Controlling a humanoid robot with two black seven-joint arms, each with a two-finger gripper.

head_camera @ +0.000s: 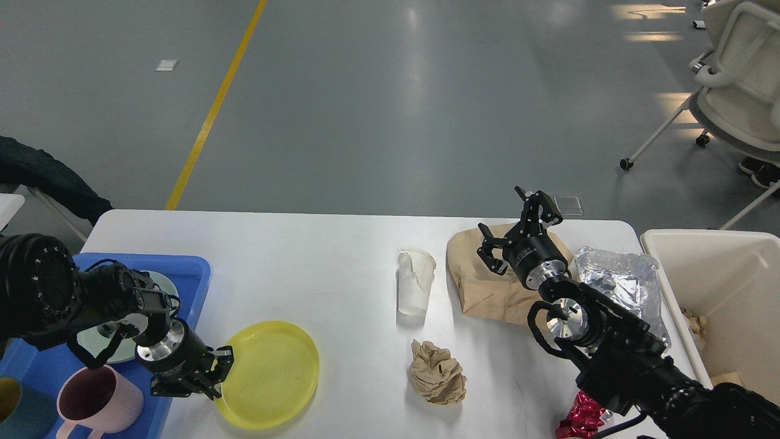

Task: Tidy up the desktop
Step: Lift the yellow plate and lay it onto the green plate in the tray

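The left gripper (214, 373) had its jaws pinched on the rim of the yellow plate (271, 373), which lay flat on the wide white desk (317, 256). The right gripper (515, 225) hung over the brown paper bag (481, 286), jaws wide apart, holding nothing.

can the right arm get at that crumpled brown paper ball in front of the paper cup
Probably yes. The right gripper hangs open above the brown paper bag, and bare desktop lies between it and the crumpled paper ball. Nothing blocks it; the arm must fold back toward the robot.
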